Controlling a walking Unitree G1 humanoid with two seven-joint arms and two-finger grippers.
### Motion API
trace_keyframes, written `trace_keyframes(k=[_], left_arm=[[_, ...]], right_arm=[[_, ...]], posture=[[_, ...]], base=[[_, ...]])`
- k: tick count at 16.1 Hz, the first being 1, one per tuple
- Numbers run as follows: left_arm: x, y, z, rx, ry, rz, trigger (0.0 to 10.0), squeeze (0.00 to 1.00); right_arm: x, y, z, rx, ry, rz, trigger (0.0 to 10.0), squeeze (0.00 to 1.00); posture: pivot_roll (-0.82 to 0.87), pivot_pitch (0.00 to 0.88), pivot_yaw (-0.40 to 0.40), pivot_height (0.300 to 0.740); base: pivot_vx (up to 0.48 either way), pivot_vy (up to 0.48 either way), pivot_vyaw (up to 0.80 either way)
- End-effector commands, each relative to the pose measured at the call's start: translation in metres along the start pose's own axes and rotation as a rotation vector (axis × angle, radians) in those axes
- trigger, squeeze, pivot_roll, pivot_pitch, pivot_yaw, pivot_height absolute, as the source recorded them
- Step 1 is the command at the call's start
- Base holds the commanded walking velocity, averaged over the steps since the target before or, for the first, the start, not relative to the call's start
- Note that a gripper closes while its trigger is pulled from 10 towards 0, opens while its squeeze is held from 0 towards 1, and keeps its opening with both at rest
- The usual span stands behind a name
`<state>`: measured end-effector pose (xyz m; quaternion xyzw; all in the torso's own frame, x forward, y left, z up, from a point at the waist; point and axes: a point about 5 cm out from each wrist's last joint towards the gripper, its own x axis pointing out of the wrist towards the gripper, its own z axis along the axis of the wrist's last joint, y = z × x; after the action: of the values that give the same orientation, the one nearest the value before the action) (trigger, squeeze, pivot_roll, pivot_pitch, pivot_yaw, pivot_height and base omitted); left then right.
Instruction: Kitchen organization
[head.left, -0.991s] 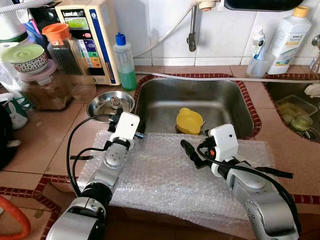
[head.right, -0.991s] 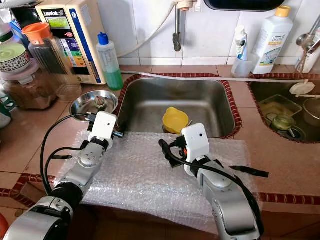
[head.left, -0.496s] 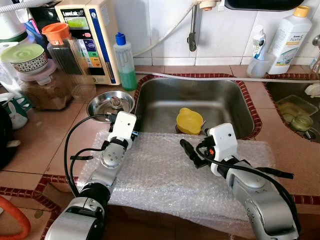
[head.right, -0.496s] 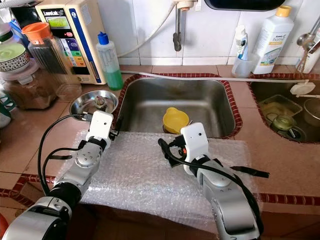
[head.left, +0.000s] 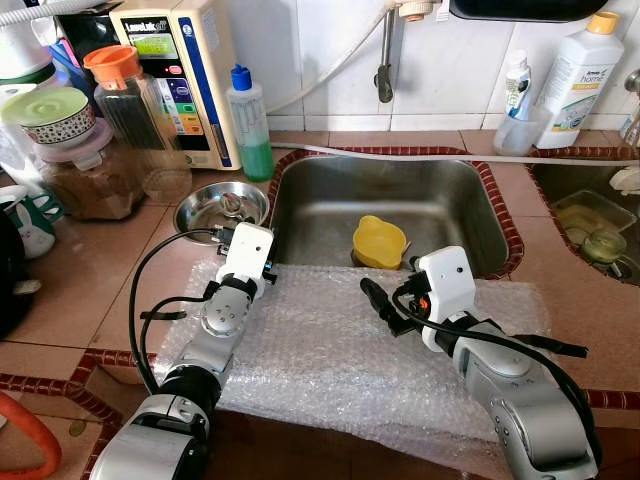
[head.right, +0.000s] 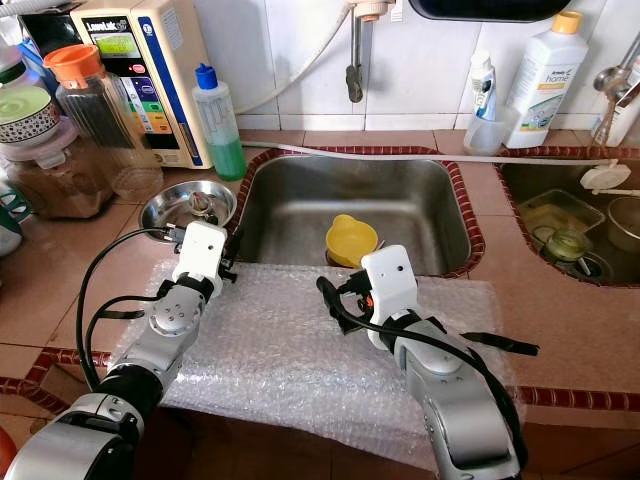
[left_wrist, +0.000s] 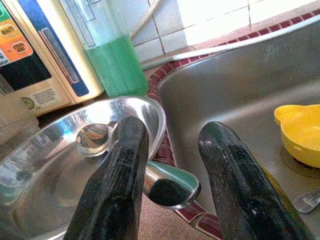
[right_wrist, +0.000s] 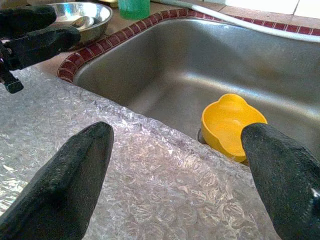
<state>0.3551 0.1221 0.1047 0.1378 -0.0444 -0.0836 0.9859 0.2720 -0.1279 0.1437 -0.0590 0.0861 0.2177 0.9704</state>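
A sheet of bubble wrap (head.left: 350, 345) is spread over the counter (head.left: 80, 290) in front of the steel sink (head.left: 400, 205), and both arms are stretched out over it. The left gripper (left_wrist: 170, 165) is held at the sheet's far left corner, by the sink's rim and just beside a steel bowl (head.left: 220, 207); its fingers (left_wrist: 117, 180) are parted, and a spoon (left_wrist: 167, 185) is seen between them, its handle end poking out over the bowl's edge while its rounded end rests inside the bowl. Whether the handle is touched by a finger cannot be told. The right gripper (right_wrist: 175, 165) is hovering above the middle of the sheet with its fingers (right_wrist: 65, 185) spread wide and nothing held. Beyond it, a yellow cup (head.left: 379, 241) is seen lying on the sink's floor near the drain. Behind the bowl, a bottle of green liquid (head.left: 249, 125) is stood against the tiled wall, beside a water purifier (head.left: 180, 70) and a jar with an orange lid (head.left: 125, 100). A white bottle (head.left: 577, 80) is placed on the ledge at the far right.
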Motion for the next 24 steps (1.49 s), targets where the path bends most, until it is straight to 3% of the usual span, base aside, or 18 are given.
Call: trace_keyframes(k=[1,9,16,20,22,24], left_arm=[[0.0,0.005,-0.001,0.002,0.005,0.012,0.0,0.0],[-0.003,0.01,-0.004,0.004,0.002,0.03,0.0,0.0],[-0.007,0.019,0.013,-0.006,-0.129,0.045,0.0,0.0],[-0.015,0.031,0.011,0.02,-0.14,0.109,0.0,0.0],[-0.021,0.046,0.015,0.038,-0.163,0.203,0.0,0.0],[-0.026,0.053,0.025,-0.095,-0.198,0.245,0.0,0.0]], right_arm=[[0.001,0.002,0.002,-0.01,-0.007,0.015,10.0,0.0],[0.002,0.002,0.001,-0.016,-0.006,0.009,10.0,0.0],[0.003,0.001,0.0,-0.022,-0.011,0.003,10.0,0.0],[0.004,-0.001,0.001,-0.027,-0.016,-0.003,10.0,0.0],[0.005,-0.003,0.003,-0.029,-0.026,-0.013,10.0,0.0],[0.006,-0.007,0.009,-0.014,-0.068,-0.038,10.0,0.0]], posture=[[-0.35,0.073,0.091,0.74],[-0.35,0.074,0.091,0.74],[-0.34,0.064,0.095,0.74],[-0.34,0.061,0.094,0.74],[-0.34,0.06,0.094,0.74],[-0.34,0.058,0.094,0.74]], base=[[0.0,0.0,0.0],[0.0,0.0,0.0],[0.0,0.0,0.0],[0.0,0.0,0.0],[0.0,0.0,0.0],[0.0,0.0,0.0]])
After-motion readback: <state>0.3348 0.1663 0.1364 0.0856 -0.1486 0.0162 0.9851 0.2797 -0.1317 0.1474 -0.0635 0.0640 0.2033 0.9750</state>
